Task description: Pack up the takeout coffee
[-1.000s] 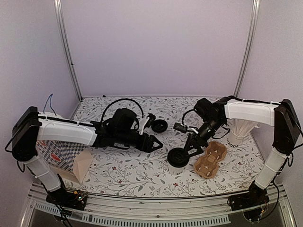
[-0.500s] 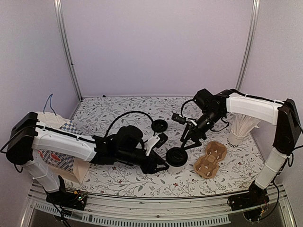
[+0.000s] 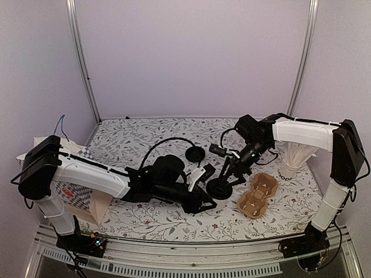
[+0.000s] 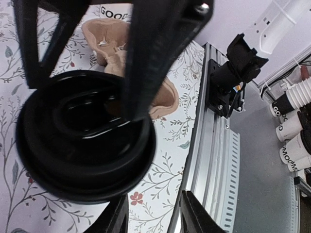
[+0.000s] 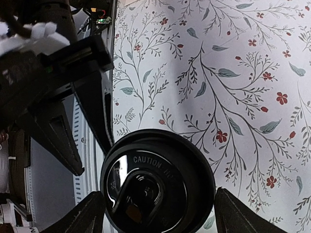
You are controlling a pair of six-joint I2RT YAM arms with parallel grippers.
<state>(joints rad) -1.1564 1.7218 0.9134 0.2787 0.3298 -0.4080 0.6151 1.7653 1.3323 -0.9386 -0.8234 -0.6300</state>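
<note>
Right gripper (image 3: 228, 175): hangs right over the coffee cup (image 3: 219, 189), spread wide, one finger down each side of the black lid (image 5: 158, 182); can't tell whether either one actually touches it.
Left gripper (image 3: 206, 205): sits low at the cup's near-left side, spread apart too, pinching nothing, tips aimed at the cup and just short of it.
Coffee cup: lies tipped on the flowery table (image 3: 145, 139) with the lid on, "CAUTION" readable on top from the right wrist.
Cardboard carrier (image 3: 258, 195): lies just right of the cup, cup outside it.
Spare lid (image 3: 195, 154): lies flat further back, apart from the cup.
Cup of sticks (image 3: 291, 165): stands far right, behind the carrier.
Paper bag (image 3: 95, 204): sits at the left edge, near the left arm's base.
</note>
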